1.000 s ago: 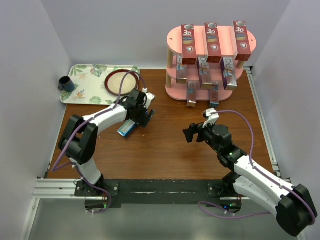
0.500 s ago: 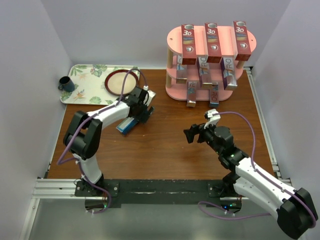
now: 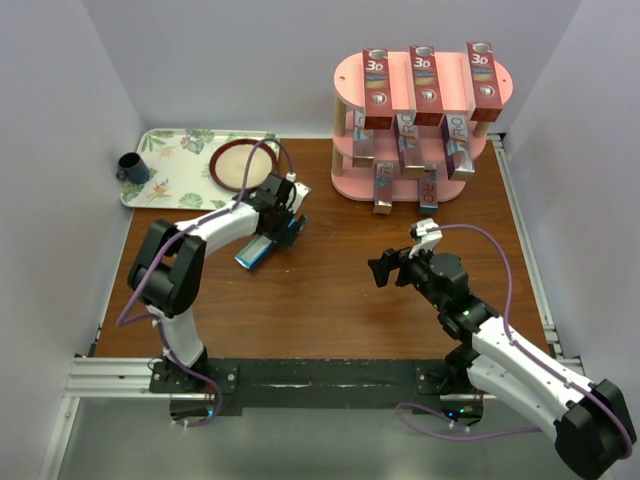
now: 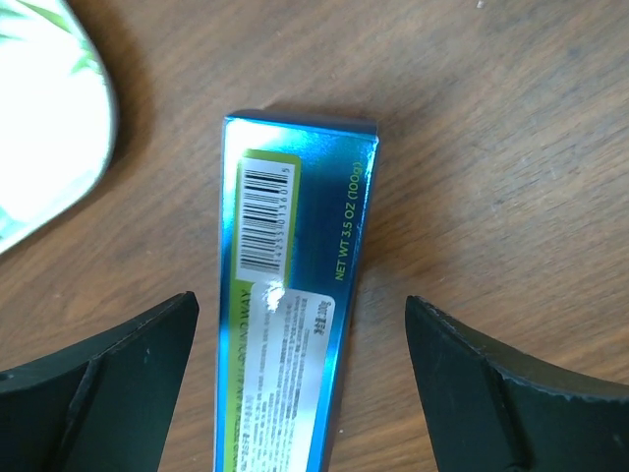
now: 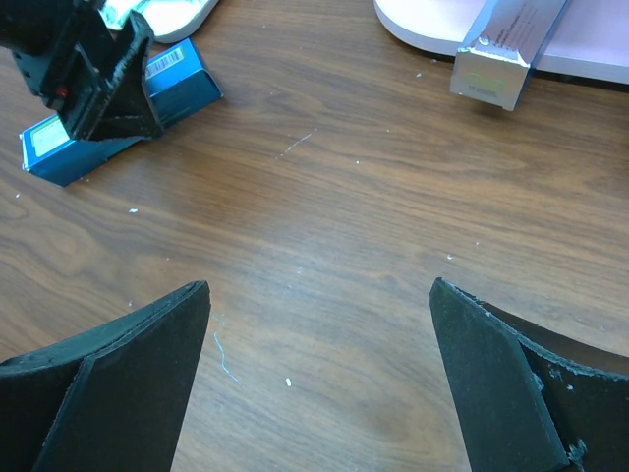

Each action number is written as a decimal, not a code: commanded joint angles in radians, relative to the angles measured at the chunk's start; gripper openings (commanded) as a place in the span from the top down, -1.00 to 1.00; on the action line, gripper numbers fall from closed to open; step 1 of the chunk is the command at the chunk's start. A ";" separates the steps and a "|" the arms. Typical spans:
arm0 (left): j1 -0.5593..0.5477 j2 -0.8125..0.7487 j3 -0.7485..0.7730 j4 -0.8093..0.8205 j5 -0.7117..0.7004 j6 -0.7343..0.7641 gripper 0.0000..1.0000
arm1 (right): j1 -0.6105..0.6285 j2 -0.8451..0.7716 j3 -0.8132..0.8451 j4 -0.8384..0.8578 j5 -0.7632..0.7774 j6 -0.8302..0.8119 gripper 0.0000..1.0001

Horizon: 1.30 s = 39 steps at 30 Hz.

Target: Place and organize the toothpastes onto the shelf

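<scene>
A teal-blue toothpaste carton [image 3: 257, 252] lies flat on the brown table; the left wrist view shows its barcode side [image 4: 290, 285]. My left gripper [image 3: 281, 222] hovers over its far end, open, one finger on each side, not touching. The carton also shows in the right wrist view [image 5: 108, 128]. The pink three-tier shelf [image 3: 345, 72] stands at the back right with three red "3D" cartons [image 3: 426, 82] on top and several silver and purple cartons [image 3: 412, 155] on the lower tiers. My right gripper [image 3: 383, 266] is open and empty over bare table.
A floral-print tray [image 3: 165, 165] at the back left holds a round red-rimmed plate [image 3: 243, 164] and a dark mug [image 3: 131, 167]. White walls close in both sides. A silver carton end [image 5: 491, 69] juts from the shelf's bottom tier.
My left gripper has shifted a little toward the far end of the teal carton, and the carton has turned slightly. The right arm has barely moved.
</scene>
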State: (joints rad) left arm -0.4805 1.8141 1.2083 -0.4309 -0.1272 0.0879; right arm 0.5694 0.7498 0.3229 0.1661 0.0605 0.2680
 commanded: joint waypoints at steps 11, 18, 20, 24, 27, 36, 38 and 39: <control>0.031 -0.004 0.013 0.012 0.162 0.024 0.20 | 0.003 -0.033 -0.015 -0.019 -0.004 -0.018 -0.96; 0.031 -0.131 -0.039 0.066 0.316 -0.022 0.40 | 0.003 -0.023 -0.013 0.001 -0.050 -0.004 -0.96; 0.034 -0.171 -0.055 0.095 0.354 -0.042 0.46 | 0.003 -0.023 -0.016 0.015 -0.059 0.011 -0.96; 0.072 -0.301 -0.154 0.258 0.551 -0.172 0.49 | 0.004 -0.026 -0.033 0.058 -0.114 0.057 -0.96; 0.134 -0.392 -0.278 0.491 0.738 -0.326 0.49 | 0.003 -0.024 -0.045 0.099 -0.155 0.097 -0.96; 0.250 -0.530 -0.722 1.492 0.940 -1.015 0.54 | 0.003 0.000 -0.045 0.213 -0.278 0.161 -0.96; 0.252 -0.510 -0.804 1.662 0.904 -1.115 0.56 | 0.003 0.008 -0.045 0.251 -0.313 0.172 -0.96; 0.252 -0.500 -0.828 1.808 0.893 -1.204 0.57 | 0.003 0.014 -0.044 0.263 -0.327 0.183 -0.96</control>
State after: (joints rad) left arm -0.2394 1.3128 0.4740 0.7258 0.7307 -0.7284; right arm 0.5694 0.7509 0.2779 0.3161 -0.1738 0.4053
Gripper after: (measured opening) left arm 0.534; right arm 0.982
